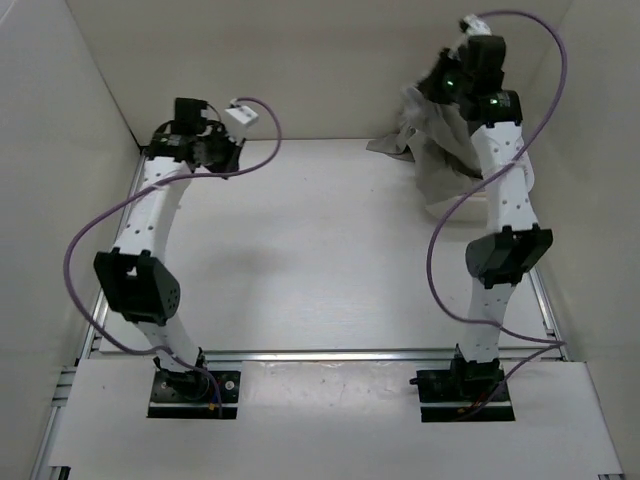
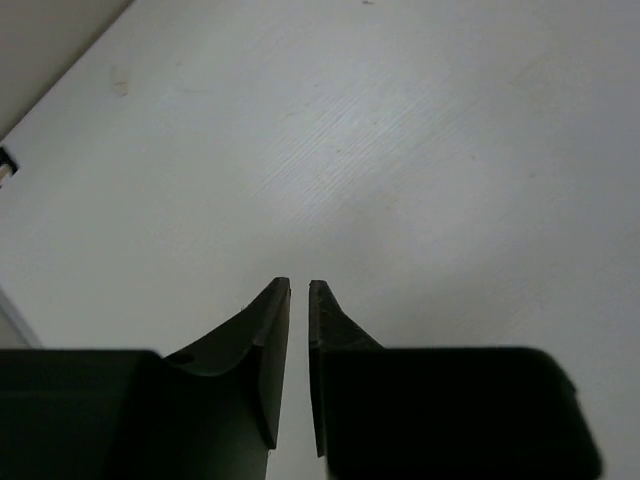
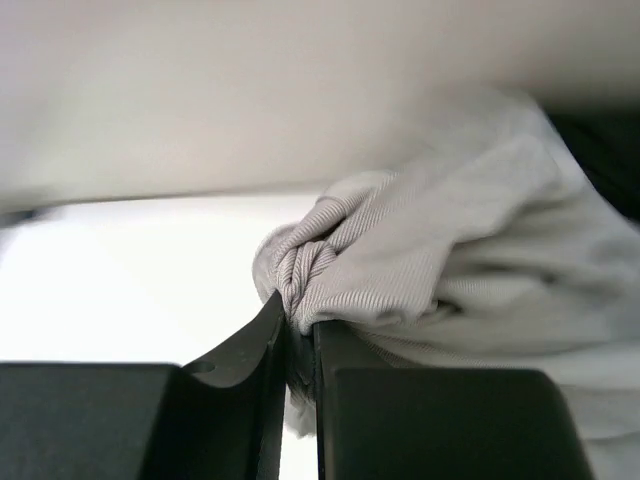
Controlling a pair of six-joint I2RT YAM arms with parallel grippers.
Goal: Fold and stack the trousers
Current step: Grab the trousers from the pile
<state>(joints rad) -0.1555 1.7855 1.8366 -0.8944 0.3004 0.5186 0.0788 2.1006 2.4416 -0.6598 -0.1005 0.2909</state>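
The white table [image 1: 320, 260] shows open surface between the arms. Grey trousers [image 1: 435, 150] hang bunched in its far right corner, close to both walls, a fold clamped in the right gripper [image 3: 300, 322]. The left gripper [image 2: 299, 290], jaws nearly together and holding nothing, hovers near the far left edge.

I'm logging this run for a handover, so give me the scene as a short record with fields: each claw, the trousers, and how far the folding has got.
left claw: shut, holding nothing, above the table at the far left
right claw: shut on a bunched fold of the trousers
trousers: grey, crumpled, hanging from the right claw near the far right corner
folding: not yet done, no flat fold visible
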